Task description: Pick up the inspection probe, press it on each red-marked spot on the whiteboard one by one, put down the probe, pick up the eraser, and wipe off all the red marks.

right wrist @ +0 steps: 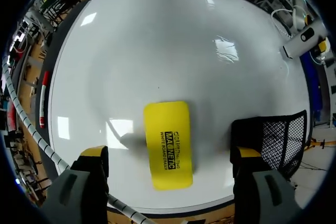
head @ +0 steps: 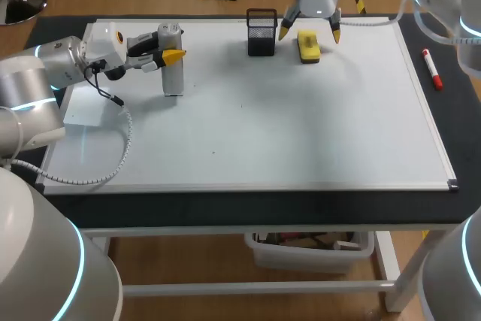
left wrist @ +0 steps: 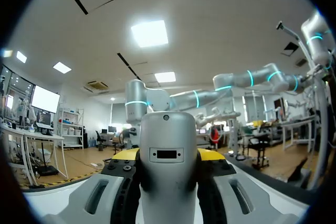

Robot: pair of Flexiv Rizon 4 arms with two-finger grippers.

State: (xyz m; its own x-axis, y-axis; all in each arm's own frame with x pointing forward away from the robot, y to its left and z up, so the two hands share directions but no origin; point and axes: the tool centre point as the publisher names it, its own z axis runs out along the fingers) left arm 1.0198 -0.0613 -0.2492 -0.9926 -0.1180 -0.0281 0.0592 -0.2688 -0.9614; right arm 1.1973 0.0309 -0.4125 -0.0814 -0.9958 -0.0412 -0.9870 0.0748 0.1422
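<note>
The grey inspection probe [head: 173, 73] stands upright on the whiteboard [head: 301, 125] at its far left. My left gripper [head: 171, 56] is shut on the probe's upper part; in the left wrist view the probe [left wrist: 168, 161] fills the gap between both fingers. The yellow eraser [head: 309, 46] lies flat near the board's far edge. My right gripper [head: 310, 33] hangs just above it, open, its fingers standing wide on either side of the eraser [right wrist: 167, 142] without touching. No red marks show on the whiteboard [right wrist: 157, 40].
A black mesh pen holder [head: 261, 33] stands just left of the eraser, close to one right fingertip [right wrist: 244, 153]. A red marker [head: 431, 68] lies on the dark table beyond the board's right edge. A pale reflection shows on the whiteboard under the left arm.
</note>
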